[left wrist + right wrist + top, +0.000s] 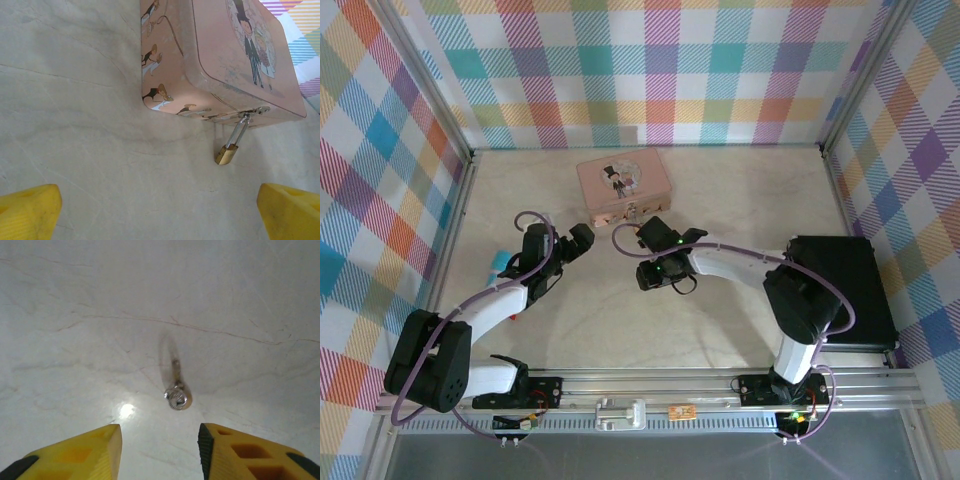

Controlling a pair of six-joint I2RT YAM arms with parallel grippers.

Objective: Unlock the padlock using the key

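Pale marble-look desk (720,300) is sitting inside bright plaid walls (660,70), pink tin (620,185) lying far centre, the padlock (227,154) hanging off its near-side hasp and touching the desk. Left fingers (30,212) are hovering spread wide, empty, near the padlock. Right fingers (80,452) are hanging released, the key (176,390) lying flat on bare desk just ahead.

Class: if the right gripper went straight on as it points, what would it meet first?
Most likely the key, lying on the table just ahead of the right gripper, though depth is unclear.
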